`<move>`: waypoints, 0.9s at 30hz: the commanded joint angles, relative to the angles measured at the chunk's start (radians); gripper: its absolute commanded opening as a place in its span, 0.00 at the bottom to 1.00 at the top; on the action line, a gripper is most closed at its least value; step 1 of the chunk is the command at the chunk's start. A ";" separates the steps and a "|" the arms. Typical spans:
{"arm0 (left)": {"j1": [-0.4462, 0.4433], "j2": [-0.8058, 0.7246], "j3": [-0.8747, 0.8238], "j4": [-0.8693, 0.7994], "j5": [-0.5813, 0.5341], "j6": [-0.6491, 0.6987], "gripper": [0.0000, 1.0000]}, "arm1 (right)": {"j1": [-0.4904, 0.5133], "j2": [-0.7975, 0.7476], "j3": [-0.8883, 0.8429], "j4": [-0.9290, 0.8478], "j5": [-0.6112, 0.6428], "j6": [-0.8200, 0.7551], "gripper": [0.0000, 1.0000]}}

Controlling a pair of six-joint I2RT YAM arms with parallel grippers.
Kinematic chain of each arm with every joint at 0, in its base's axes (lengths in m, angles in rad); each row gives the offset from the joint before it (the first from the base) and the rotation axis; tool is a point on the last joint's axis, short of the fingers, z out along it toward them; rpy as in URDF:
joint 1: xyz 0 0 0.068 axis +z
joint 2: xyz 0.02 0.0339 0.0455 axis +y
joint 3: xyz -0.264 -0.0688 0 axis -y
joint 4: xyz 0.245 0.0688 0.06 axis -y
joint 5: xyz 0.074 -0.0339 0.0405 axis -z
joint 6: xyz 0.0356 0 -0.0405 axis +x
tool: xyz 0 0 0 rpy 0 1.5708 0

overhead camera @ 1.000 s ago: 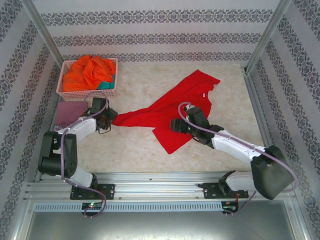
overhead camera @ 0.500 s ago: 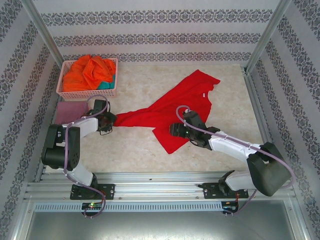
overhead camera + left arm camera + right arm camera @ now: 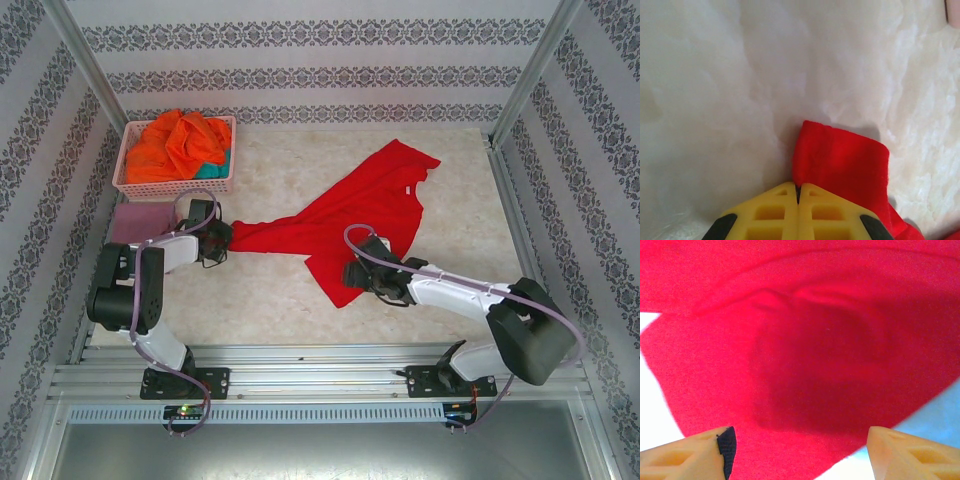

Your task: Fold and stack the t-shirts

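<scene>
Pale marbled stone formed the counter [image 3: 260, 300], boxed in by walls [image 3: 300, 35] papered in grey floral bands.

At the far left corner sat a pink lattice basket [image 3: 122, 165], heaped with crumpled orange shirts [image 3: 180, 140], with a teal shirt [image 3: 210, 172] showing at its near right side. Just in front of the basket, a maroon shirt [image 3: 128, 225] lay flat and folded on the counter, against the left wall.

Beside that, the left gripper [image 3: 222, 240] reached toward the middle of the counter and met the left tip of the red t-shirt [image 3: 340, 215]. From the left wrist view, the left gripper [image 3: 797, 187] had its yellow fingers [image 3: 775, 210] pressed together with a fold of the red t-shirt [image 3: 845, 160] pinched between them. The cloth rose from the pinch and trailed off to the right over the pale stone.

The red t-shirt stretched from that pinched tip across the centre, widening toward the far right, where its collar and one sleeve lay flat. A lower flap pointed toward the near edge.

The right gripper [image 3: 350, 272] was over that lower flap. From the right wrist view, the right gripper [image 3: 800, 432] had its fingers [image 3: 700, 450] spread wide, one at each lower corner, with the red t-shirt [image 3: 805, 340] spread below the gap and bare counter at either side.
</scene>
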 commanded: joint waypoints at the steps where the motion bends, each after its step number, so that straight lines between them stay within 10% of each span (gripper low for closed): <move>1: 0.015 -0.032 -0.013 0.027 -0.033 0.022 0.00 | 0.018 0.024 0.032 -0.105 0.066 0.084 0.67; 18: 0.015 -0.037 -0.026 0.034 -0.039 0.026 0.00 | 0.161 0.287 0.203 -0.212 0.060 0.017 0.70; 27: 0.016 -0.051 -0.035 0.043 -0.042 0.020 0.00 | 0.159 0.278 0.187 -0.242 0.100 0.017 0.00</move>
